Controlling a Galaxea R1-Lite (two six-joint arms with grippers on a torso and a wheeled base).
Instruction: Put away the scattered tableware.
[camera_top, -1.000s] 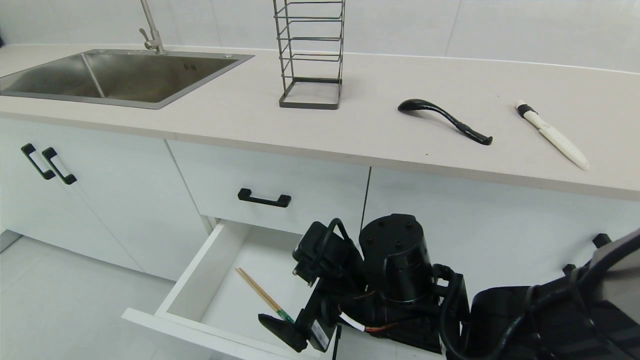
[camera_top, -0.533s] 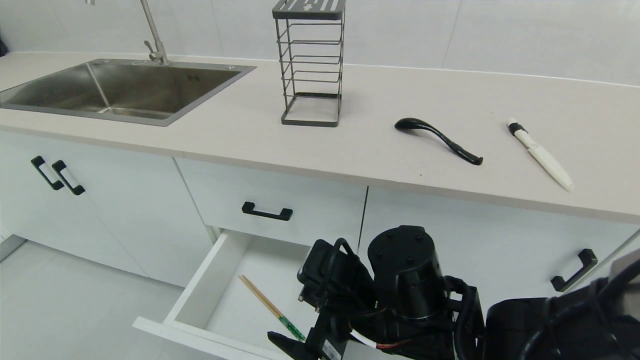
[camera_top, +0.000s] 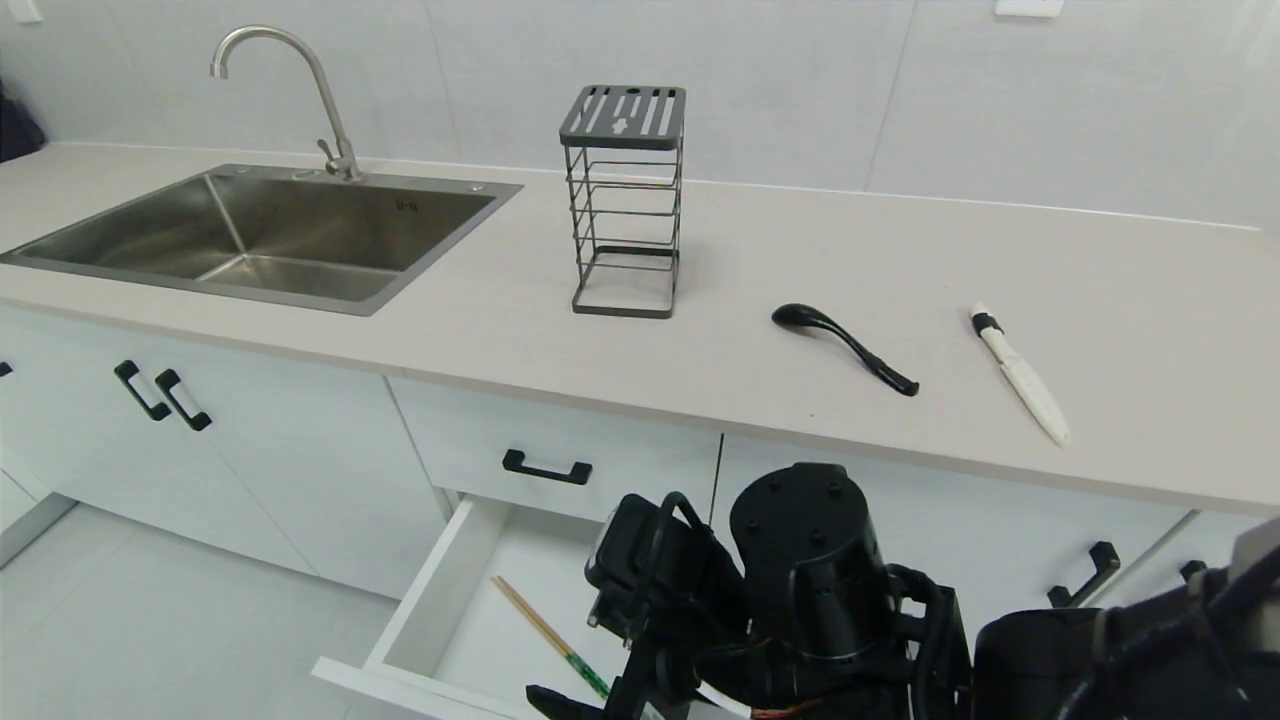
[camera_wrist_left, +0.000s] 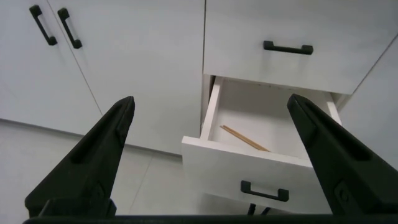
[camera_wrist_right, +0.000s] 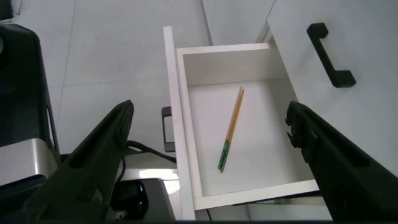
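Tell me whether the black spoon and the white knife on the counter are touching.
Apart. The head view shows the black spoon and the white knife lying side by side, with a plain strip of bare countertop between them.

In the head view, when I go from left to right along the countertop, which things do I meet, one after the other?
sink → wire rack → black spoon → white knife

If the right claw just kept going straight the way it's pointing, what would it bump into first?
Probably the white floor of the open drawer, just beside the chopsticks; the right gripper points down into it.
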